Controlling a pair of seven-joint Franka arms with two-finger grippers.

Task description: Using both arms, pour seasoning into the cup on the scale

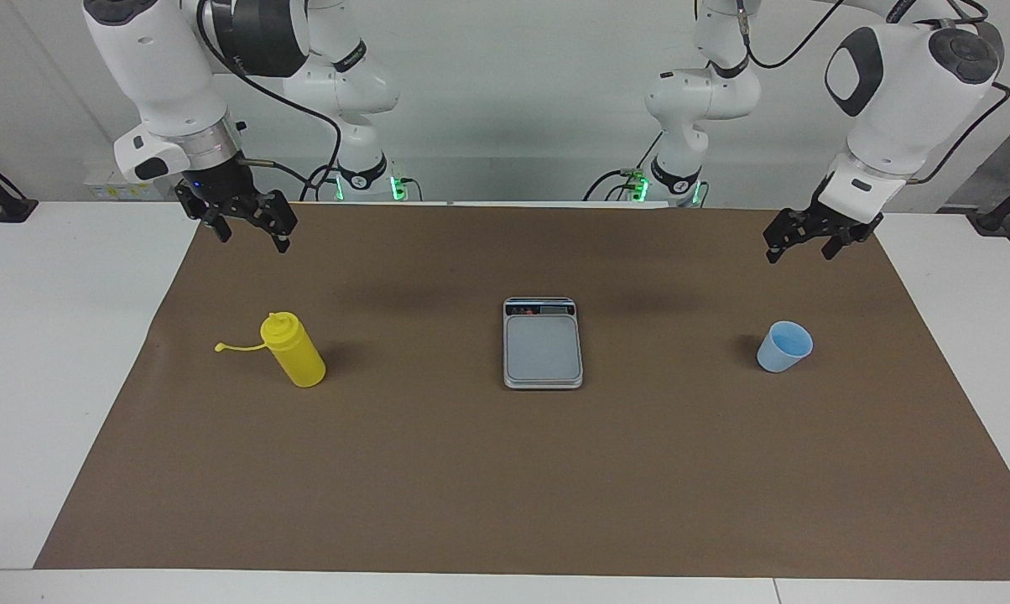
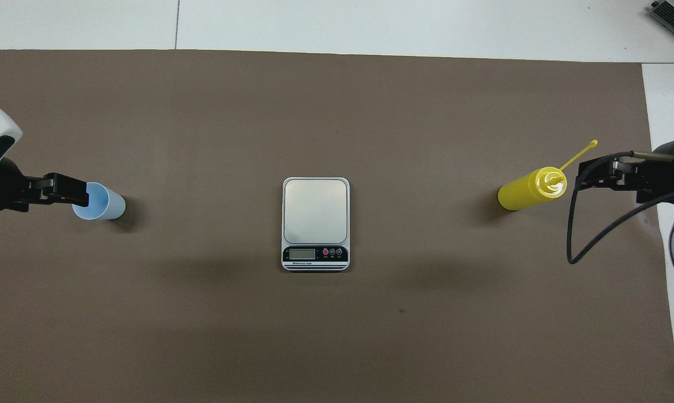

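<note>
Bottle (image 1: 294,351) and cup (image 1: 784,346) stand at the bench ends, scale (image 1: 543,344) between them. My right jaws (image 1: 249,226) hang above the bottle, left jaws (image 1: 807,239) above the cup, both wide and empty.

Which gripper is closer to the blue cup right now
Left. The left gripper hangs open above the blue cup; the right gripper hangs open at the right arm's end of the table.
</note>
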